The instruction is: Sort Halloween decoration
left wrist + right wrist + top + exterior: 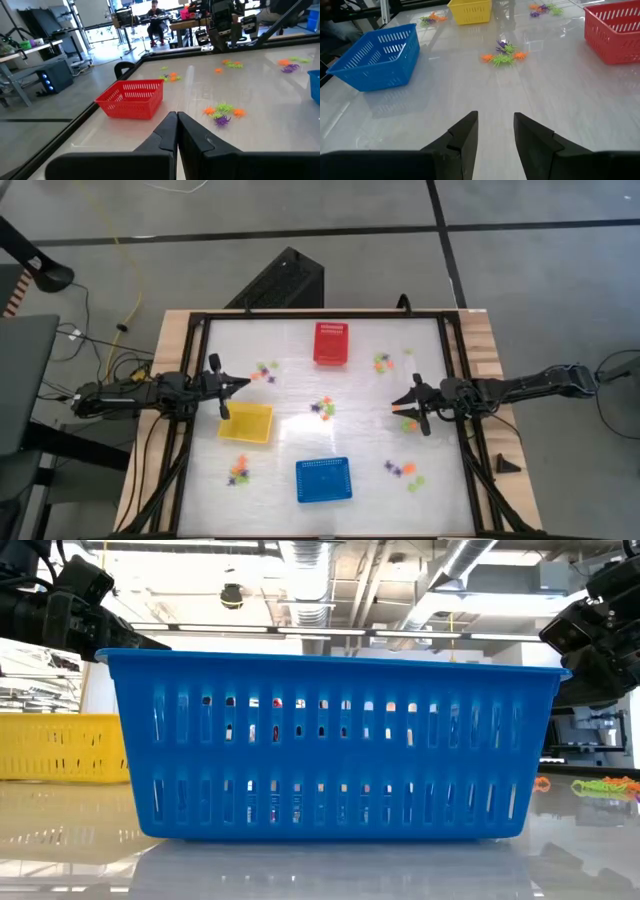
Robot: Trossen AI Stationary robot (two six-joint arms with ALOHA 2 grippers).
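High view: white glossy tabletop [360, 440] in a dark frame, both dark arms reaching in from the sides at mid-height of the frame.
Trinkets: tiny orange, purple and light green plastic Halloween trinkets [322, 408] scattered in small clusters; one at frame centre, others at upper left of centre, upper right, lower left and lower right, a few beside the right claw.
Baskets: red perforated plastic basket [331, 342] at top centre; yellow perforated plastic basket [246, 423] left of centre; blue perforated plastic basket [323, 479] at bottom centre; no trinkets visible inside any of them.
Left gripper [238, 384]: at the left edge of the table, just above the yellow basket in the frame; fingers pressed together, nothing between them in the left wrist view [176, 131].
Right gripper [403, 404]: at the right side of the table, pointed toward frame centre; fingers spread with a clear gap, nothing held in the right wrist view [495, 131].
Step in hand (judged): pick not yet begun; sorting barely started.
Method advice: centre cluster [503, 56] lies straight ahead of the right claw; single out one trinket at the cluster's edge, lower with fingers either side, close only once low enough to catch it.
Risk: pieces lie touching, so two colours liable to lift together; slick surface likely to let small pieces skid.
Colour-to-basket match: cannot tell.
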